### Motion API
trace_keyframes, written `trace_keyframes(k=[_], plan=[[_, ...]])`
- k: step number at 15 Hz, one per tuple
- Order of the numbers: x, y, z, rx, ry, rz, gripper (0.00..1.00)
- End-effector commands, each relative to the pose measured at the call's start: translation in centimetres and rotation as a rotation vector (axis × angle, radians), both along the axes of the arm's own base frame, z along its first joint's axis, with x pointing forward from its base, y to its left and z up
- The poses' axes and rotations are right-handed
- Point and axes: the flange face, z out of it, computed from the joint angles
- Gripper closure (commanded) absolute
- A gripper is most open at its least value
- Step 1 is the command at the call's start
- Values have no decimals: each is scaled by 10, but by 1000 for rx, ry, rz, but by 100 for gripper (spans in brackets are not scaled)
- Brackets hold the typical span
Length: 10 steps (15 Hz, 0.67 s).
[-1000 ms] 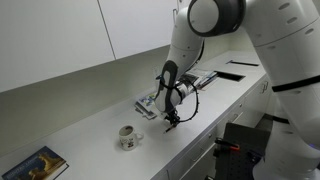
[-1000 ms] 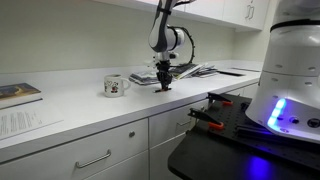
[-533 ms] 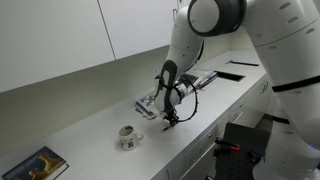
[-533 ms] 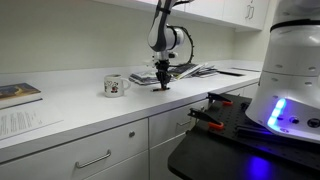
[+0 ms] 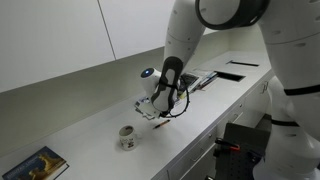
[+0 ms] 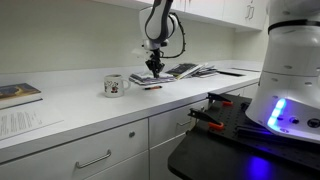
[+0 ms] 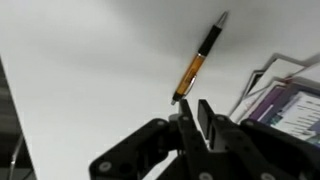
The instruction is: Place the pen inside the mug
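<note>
Pen (image 7: 198, 57) flat on the white counter (image 6: 70, 115), slim, with an orange barrel and dark ends, outside the mug and free of any grip; seen in an exterior view (image 6: 152, 87) as a thin dark line just right of the mug (image 6: 115, 86). Mug upright, white ceramic with a dark print, handle on its side, also seen nearer the front edge (image 5: 127, 137). Gripper (image 7: 195, 105) pointing down above the counter, black fingers drawn together with nothing between them, tips just short of the pen's near end in the wrist view. Hovers over the stack of papers (image 6: 185, 71) in both exterior views (image 6: 153, 68), white arm bending down from above. Smooth, matte counter along a plain pale wall, white cabinet doors below with metal handles. Book (image 5: 38, 165) with a coloured cover at the far left end, well apart from the mug.
</note>
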Motion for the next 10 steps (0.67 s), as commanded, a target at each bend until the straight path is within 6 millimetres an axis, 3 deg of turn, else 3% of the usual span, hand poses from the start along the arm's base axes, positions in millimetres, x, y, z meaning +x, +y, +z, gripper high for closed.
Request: trace_keyframes(k=[1,2,5,10], plan=[[1,27,28,-104,-15,62,96],[0,36,33,-87,-18,62,58],[-5,46,40,-20,-12,-3,43],[-9,24,32,93,29,-153,4]])
